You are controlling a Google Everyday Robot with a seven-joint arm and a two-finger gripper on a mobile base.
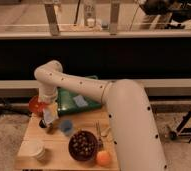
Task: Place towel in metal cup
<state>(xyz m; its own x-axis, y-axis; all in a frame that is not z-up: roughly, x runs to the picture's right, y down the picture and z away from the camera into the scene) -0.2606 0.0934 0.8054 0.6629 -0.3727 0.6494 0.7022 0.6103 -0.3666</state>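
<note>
My gripper (48, 116) hangs from the white arm over the left part of the wooden table (29, 137). It is shut on a pale towel (49, 114) that hangs down from it. A small dark metal cup (50, 128) stands right under the towel. The towel's lower end is at the cup's mouth; I cannot tell whether it is inside.
A blue cup (65, 126) stands just right of the metal cup. A red bowl (36, 105) is behind it, and a green bag (76, 100) at the back. A white cup (36, 149), a dark bowl of food (83, 145), an orange (104, 158) and a fork (98, 134) lie towards the front.
</note>
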